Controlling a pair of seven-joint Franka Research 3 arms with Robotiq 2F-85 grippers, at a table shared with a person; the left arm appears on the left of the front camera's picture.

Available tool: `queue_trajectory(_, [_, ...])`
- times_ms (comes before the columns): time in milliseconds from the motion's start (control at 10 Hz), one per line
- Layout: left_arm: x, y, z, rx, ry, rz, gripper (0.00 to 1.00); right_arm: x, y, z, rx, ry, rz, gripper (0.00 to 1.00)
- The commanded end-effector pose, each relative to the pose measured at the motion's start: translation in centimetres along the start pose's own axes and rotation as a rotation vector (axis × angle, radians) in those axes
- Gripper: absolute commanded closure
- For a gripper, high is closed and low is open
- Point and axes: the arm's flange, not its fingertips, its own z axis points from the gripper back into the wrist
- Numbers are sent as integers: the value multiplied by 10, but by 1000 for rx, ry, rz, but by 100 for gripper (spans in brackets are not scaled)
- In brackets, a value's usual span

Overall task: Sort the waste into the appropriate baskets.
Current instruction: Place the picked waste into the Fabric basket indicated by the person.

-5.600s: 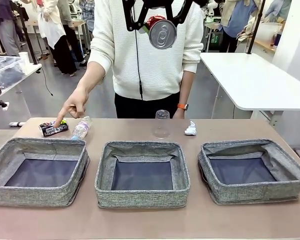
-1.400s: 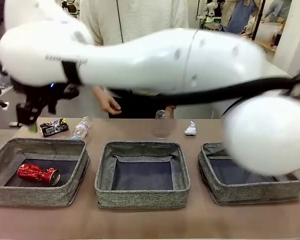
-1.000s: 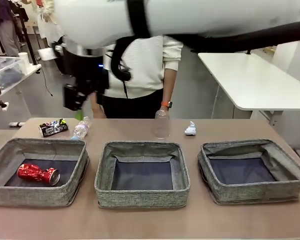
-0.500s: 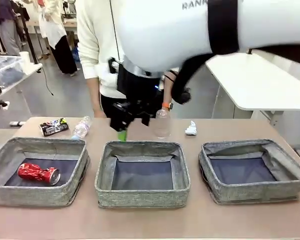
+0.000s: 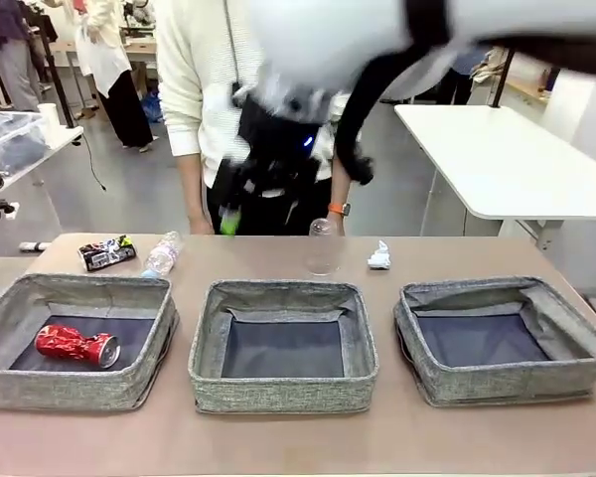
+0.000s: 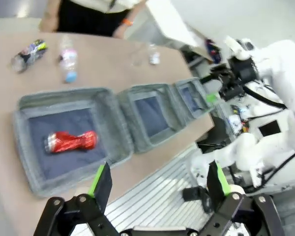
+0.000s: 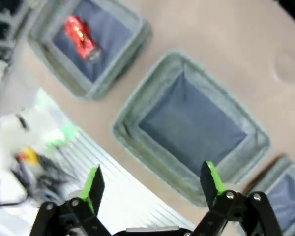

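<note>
Near row: left basket (image 5: 79,391) at 9 o'clock holds crushed red can (image 5: 76,345); middle basket (image 5: 278,393), right basket (image 5: 497,386) at 3 o'clock. Farther, toward 12: dark printed can (image 5: 106,252), bottle (image 5: 163,253), cup (image 5: 322,246), paper wad (image 5: 378,256). Left gripper (image 6: 157,174), right gripper (image 7: 151,178): spread wide, holding nothing.

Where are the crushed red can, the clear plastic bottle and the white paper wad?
crushed red can (image 5: 74,345): front view, middle of its dented side.
clear plastic bottle (image 5: 162,255): front view, middle of its body.
white paper wad (image 5: 379,257): front view, its centre.
</note>
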Motion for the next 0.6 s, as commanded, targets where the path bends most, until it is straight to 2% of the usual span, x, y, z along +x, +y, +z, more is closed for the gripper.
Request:
queue_trajectory(0, [19,5,-51,-148,-14,9,0,-45,-58,41,241,-189,-230,0])
queue_trajectory(100, [23,12,-72,-178,-11,24,0,-74,-95,56,410,-224,-299,0])
queue_trajectory(200, [21,19,-86,-213,39,50,0,-109,-136,60,538,-242,-390,0])
queue_trajectory(300, [19,25,-92,-216,48,51,0,-153,-180,57,707,-266,-495,0])
queue_trajectory(400, [20,28,-87,-236,23,50,0,-196,-210,49,881,-294,-549,0])
queue_trajectory(500, [23,34,-76,-248,-7,68,0,-245,-232,42,957,-374,-616,0])
